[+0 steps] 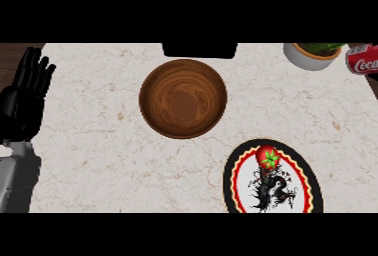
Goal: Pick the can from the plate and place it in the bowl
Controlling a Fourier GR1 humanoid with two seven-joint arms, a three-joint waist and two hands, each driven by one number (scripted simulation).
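Note:
A round wooden bowl [182, 98] sits on the marble counter, in the far middle of the head view. At the lower right lies a plate [238, 172] with a black rim, a red scalloped ring and a white centre bearing a dark figure. On the plate's far part rests the can [267, 158], red with a green star-shaped mark. My left hand [22, 100] stays at the left edge, fingers straight and pointing up, well apart from the bowl and holding nothing. My right hand does not show.
A white pot with a green plant [313, 55] stands at the far right, and a red cola can [363, 60] lies beside it at the corner. A black object [199, 49] sits at the far edge behind the bowl.

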